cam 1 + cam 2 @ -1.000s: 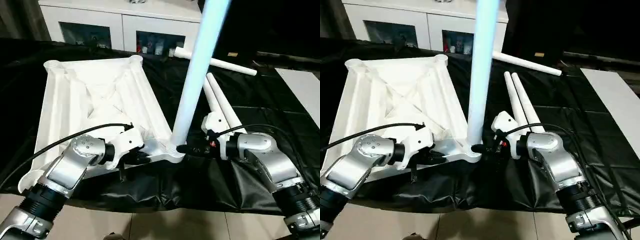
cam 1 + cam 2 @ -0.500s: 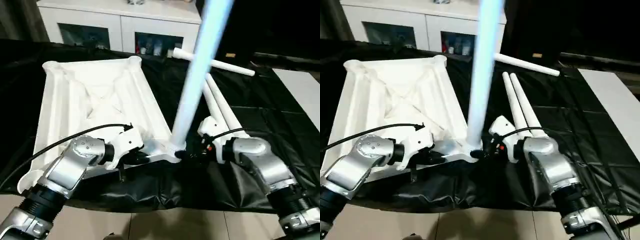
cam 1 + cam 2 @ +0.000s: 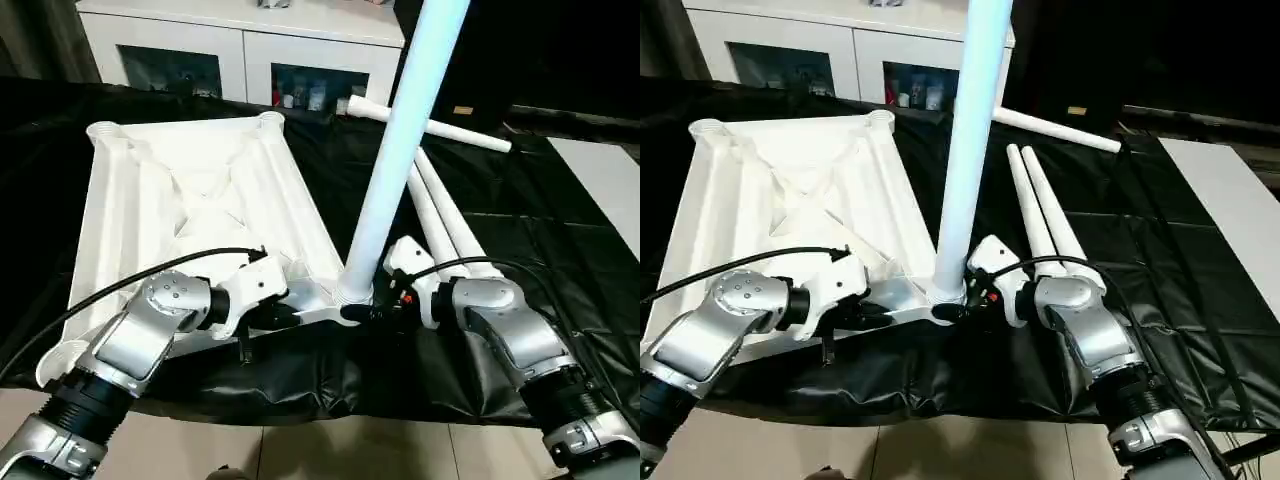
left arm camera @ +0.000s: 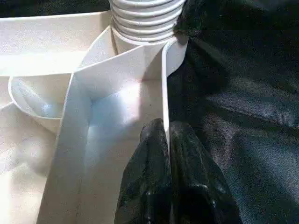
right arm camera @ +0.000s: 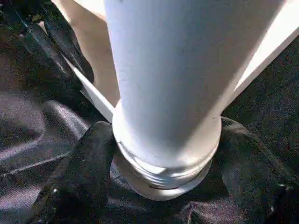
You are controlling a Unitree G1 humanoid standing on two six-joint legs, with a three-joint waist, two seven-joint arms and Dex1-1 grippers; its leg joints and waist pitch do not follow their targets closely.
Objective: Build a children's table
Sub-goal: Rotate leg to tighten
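The white tabletop (image 3: pixel 200 200) lies upside down on a black cloth, ribs up. One white leg (image 3: pixel 395 160) stands upright in its near right corner socket (image 3: pixel 352 297). My left gripper (image 3: pixel 290 315) is shut on the tabletop's thin near rim just left of that socket; the left wrist view shows both black fingers (image 4: pixel 154 154) pinching the rim wall. My right gripper (image 3: pixel 358 312) is at the leg's base from the right. In the right wrist view its fingers (image 5: pixel 86 168) stand open on either side of the leg's threaded collar (image 5: pixel 163 177).
Two loose legs (image 3: pixel 450 215) lie side by side right of the standing one, and a third (image 3: pixel 440 128) lies crosswise behind them. A white cabinet (image 3: pixel 240 50) with dark glass doors stands at the back. A white board (image 3: pixel 605 165) lies at the far right.
My right gripper has moved left up to the leg's base and its fingers have spread around it. The leg stands at about the same slant as before. The left gripper has kept its hold.
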